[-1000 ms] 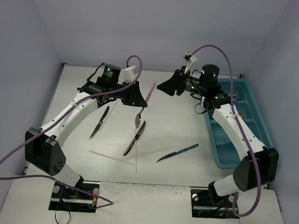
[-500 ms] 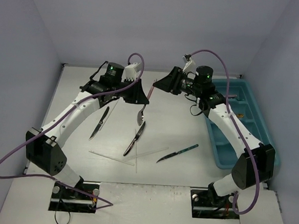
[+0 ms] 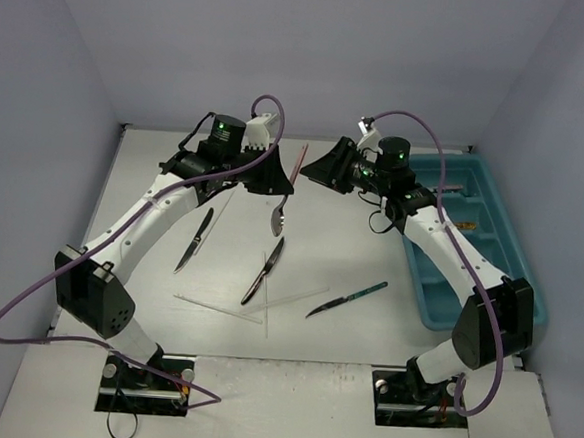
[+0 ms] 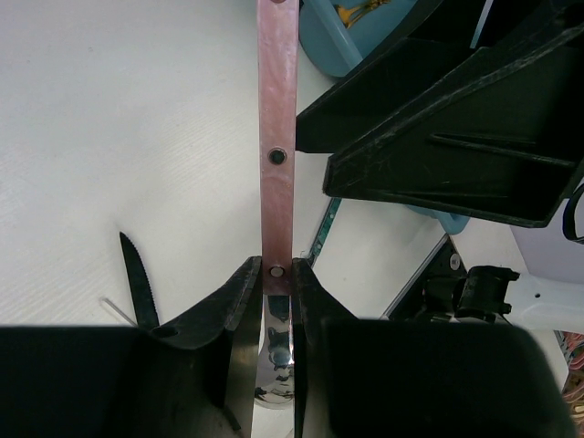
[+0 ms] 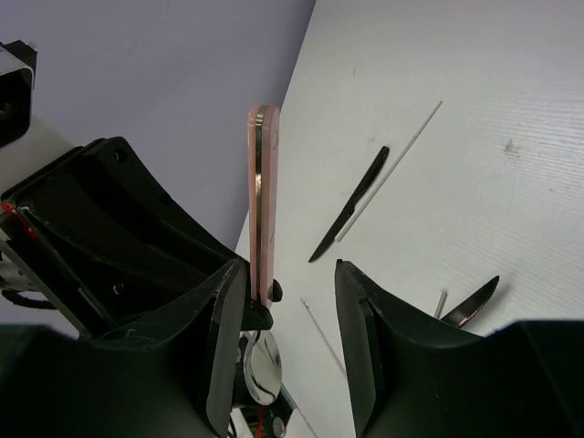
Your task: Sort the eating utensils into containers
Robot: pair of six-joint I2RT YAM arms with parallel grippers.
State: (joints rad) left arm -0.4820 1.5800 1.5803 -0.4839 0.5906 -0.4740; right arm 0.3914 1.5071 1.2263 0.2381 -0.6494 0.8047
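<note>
- Left gripper (image 4: pixel 274 269): jaws narrow, clamped on the neck of the pink-handled spoon (image 4: pixel 277 137). The spoon is held in the air, with its bowl hanging below the jaws.
- Spoon long axis: runs up and away from the left jaws, and the free handle end points toward the right arm.
- Right gripper (image 5: pixel 290 274): jaws part-open and empty, with the tips just beside the handle. The handle lines up with the gap, nearer one finger, so centring looks necessary before closing.
- Tray (image 3: pixel 491 243): far right, nearer the right arm.
</note>
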